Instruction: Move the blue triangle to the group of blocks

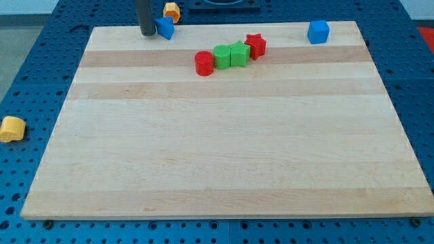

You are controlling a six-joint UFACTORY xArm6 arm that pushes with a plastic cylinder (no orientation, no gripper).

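Observation:
The blue triangle lies at the top edge of the wooden board, left of centre. My tip stands right against the triangle's left side. The group of blocks lies to the right and a little lower in the view: a red cylinder, a green block, a second green block and a red star, in a touching row that rises to the right.
A blue cube sits alone near the board's top right corner. An orange block lies off the board just above the triangle. A yellow block lies off the board at the view's left.

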